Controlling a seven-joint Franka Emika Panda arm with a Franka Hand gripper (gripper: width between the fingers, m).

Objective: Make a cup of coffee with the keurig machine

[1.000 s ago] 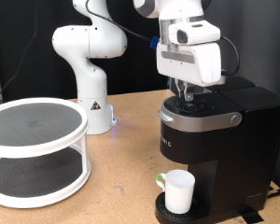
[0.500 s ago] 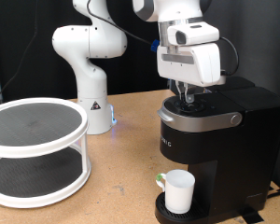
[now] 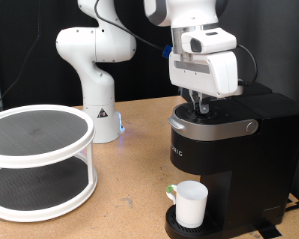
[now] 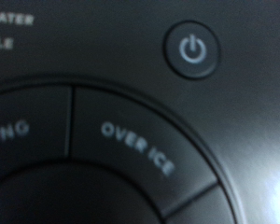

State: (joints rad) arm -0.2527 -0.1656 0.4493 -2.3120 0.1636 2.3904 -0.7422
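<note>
The black keurig machine (image 3: 224, 164) stands at the exterior view's right, its silver-grey lid handle shut. The white cup (image 3: 192, 204) with a small green mark sits on its round drip tray under the spout. My gripper (image 3: 199, 104) hangs straight down over the top of the machine, fingertips right at the button panel. The wrist view is filled by that panel from very close: a lit power button (image 4: 192, 49) and a button marked "OVER ICE" (image 4: 137, 147). The fingers do not show in the wrist view.
A white two-tier round rack (image 3: 40, 159) stands at the exterior view's left. My own arm's white base (image 3: 95, 70) stands at the back. The wooden table (image 3: 130, 209) lies between rack and machine.
The gripper has shifted very slightly down over the machine's top. The cup and machine have not moved.
</note>
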